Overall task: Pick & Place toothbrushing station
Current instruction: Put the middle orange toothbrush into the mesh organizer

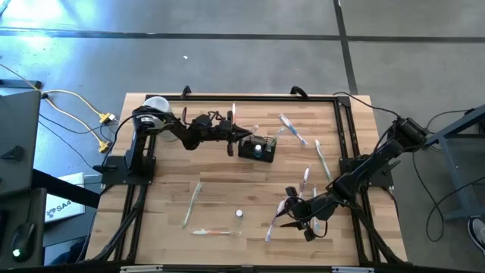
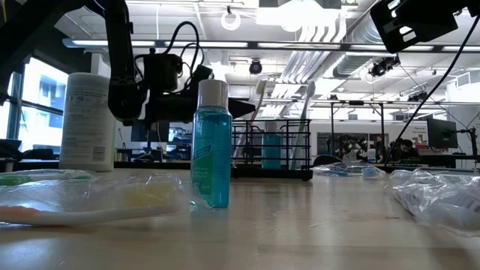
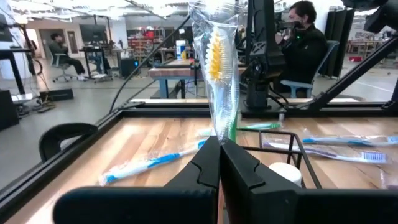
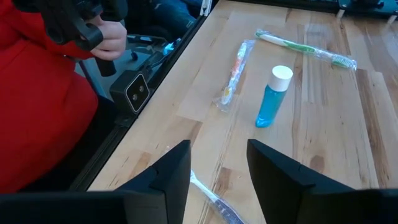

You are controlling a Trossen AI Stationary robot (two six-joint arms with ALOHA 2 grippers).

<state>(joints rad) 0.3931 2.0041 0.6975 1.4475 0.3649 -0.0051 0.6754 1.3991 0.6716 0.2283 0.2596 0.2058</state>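
We see the toothbrushing station (image 1: pixel 257 149), a small black wire-mesh caddy, standing upright on the bench (image 1: pixel 227 189) near the middle of its far edge. Its long axis runs roughly along that edge, and a blue bottle (image 2: pixel 271 150) and pale toothbrushes stand in it.

The left end effector (image 1: pixel 244 135) hangs just beside the caddy on its left-edge side, fingers pressed together on a wrapped toothbrush with yellow bristles (image 3: pixel 219 68) that stands upright from them. The right end effector (image 1: pixel 286 220) hovers over the near right part of the bench, its fingers parted with nothing between them.

Around the caddy, wrapped toothbrushes (image 1: pixel 292 129) lie scattered toward the far right corner, and more lie near the left and near edges, among them a green one (image 4: pixel 306 48) and an orange one (image 4: pixel 235 68). A small bottle of blue liquid with a white cap (image 4: pixel 272 97) stands alone toward the near edge. A large white container (image 2: pixel 88 120) stands at the far left corner. Beyond the near edge a person in a red sleeve (image 4: pixel 43 93) grips a dark handle.
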